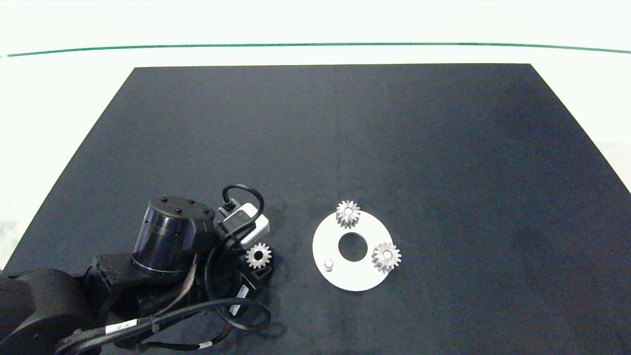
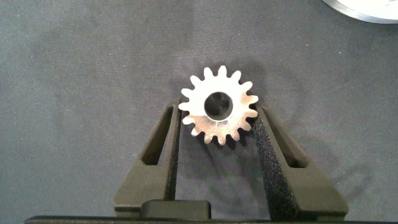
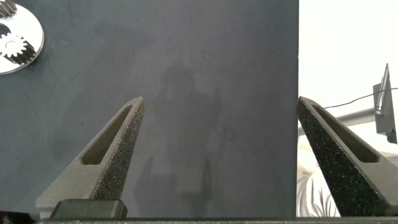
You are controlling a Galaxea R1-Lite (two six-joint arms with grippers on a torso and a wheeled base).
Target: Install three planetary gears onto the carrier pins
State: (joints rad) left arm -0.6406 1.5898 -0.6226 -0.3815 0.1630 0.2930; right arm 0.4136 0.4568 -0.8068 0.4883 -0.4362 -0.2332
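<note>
Gears (image 1: pixel 347 213) (image 1: pixel 386 256) already sit on two of the disc's (image 1: pixel 362 278) pegs at lower centre of the head view, leaving one peg (image 1: pixel 329 265) bare on the side nearest the left arm. The third gear (image 1: pixel 258 255) lies flat just left of the disc, and the left claw (image 2: pixel 219 127) is narrowed onto its toothed rim, seemingly so its bore faces up for the bare peg. The right claw (image 3: pixel 217 134), unseen from above, hangs wide open and empty over bare mat (image 3: pixel 186 74)
</note>
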